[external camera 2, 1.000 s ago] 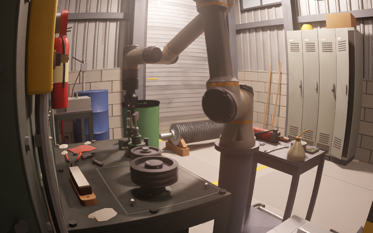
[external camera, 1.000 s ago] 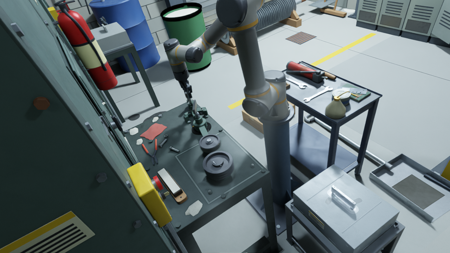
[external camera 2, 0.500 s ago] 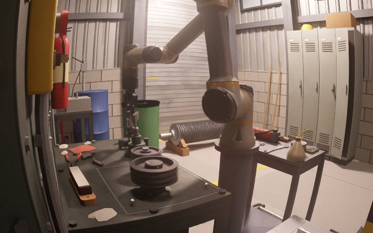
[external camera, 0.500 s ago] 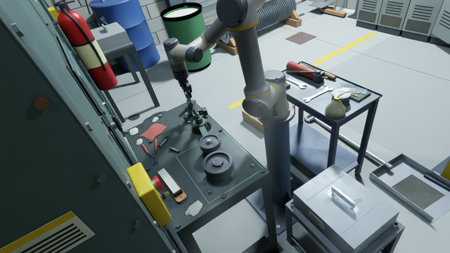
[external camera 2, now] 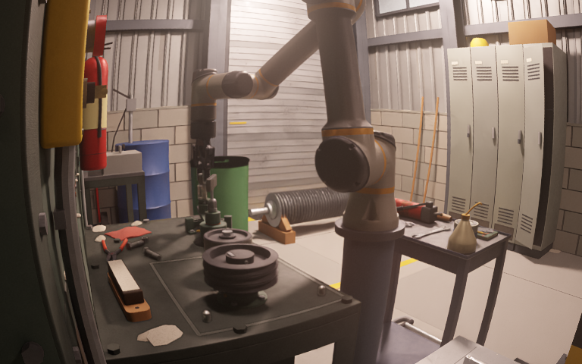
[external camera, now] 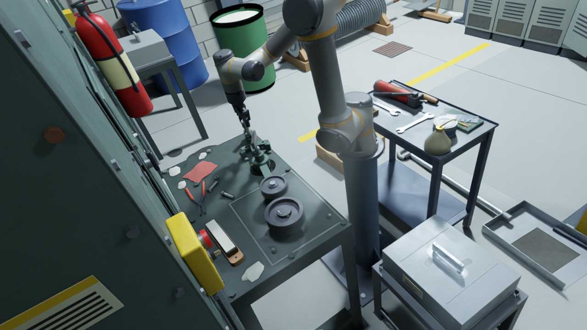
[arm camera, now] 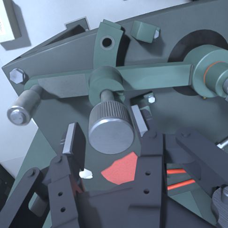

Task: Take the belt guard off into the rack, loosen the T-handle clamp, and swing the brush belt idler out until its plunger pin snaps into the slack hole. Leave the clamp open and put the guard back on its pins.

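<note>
The knurled plunger knob (arm camera: 110, 126) stands up from the green idler arm (arm camera: 131, 77), right between my fingers. The arm runs from a handle stub (arm camera: 22, 108) at one end to its pivot hub (arm camera: 208, 70) at the other. A green plate with a round hole (arm camera: 107, 42) lies just beyond the plunger. The two pulleys (external camera: 279, 201) sit nearer the table's front. The guard (external camera: 445, 262) rests on the low rack beside the robot's base. My gripper (arm camera: 105, 131) (external camera: 247, 127) (external camera 2: 201, 189) hangs over the arm at the table's far end, open and holding nothing.
The table's far edge (arm camera: 47, 47) runs just behind the idler arm. A red rag (external camera: 200, 171), pliers (external camera: 197, 197) and loose bolts lie to the left on the table. The cabinet wall (external camera: 61, 164) stands along that side. A tool table (external camera: 427, 119) stands to the right.
</note>
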Robot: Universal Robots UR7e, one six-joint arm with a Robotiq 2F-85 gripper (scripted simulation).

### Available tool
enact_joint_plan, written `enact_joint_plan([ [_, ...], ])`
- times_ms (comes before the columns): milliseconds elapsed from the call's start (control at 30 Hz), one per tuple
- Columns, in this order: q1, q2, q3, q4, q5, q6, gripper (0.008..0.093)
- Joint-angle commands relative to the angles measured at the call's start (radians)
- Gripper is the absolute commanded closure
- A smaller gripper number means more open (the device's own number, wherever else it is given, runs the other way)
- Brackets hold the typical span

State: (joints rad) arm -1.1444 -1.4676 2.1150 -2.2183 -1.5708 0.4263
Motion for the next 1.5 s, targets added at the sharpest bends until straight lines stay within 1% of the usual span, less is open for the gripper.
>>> enact_joint_plan([
  [0,0.000,-0.001,0.000,0.000,0.000,0.000,0.0484],
  [133,0.000,-0.010,-0.008,0.017,0.000,0.000,0.0484],
  [333,0.000,-0.075,-0.073,0.144,0.000,0.000,0.0484],
  [400,0.000,-0.084,-0.086,0.167,0.000,0.000,0.0484],
  [467,0.000,-0.085,-0.088,0.172,0.000,0.000,0.0484],
  [633,0.000,-0.085,-0.088,0.172,0.000,0.000,0.0574],
  [967,0.000,-0.089,-0.093,0.181,0.000,0.000,0.0574],
  [1100,0.000,-0.126,-0.154,0.276,0.000,0.000,0.0574],
  [1167,0.000,-0.133,-0.169,0.298,0.000,0.000,0.0574],
  [1300,-0.007,-0.124,-0.175,0.299,0.000,-0.007,0.0574],
  [1367,-0.023,-0.106,-0.193,0.299,0.000,-0.023,0.0574],
  [1467,-0.058,-0.064,-0.236,0.300,0.000,-0.057,0.0574],
])
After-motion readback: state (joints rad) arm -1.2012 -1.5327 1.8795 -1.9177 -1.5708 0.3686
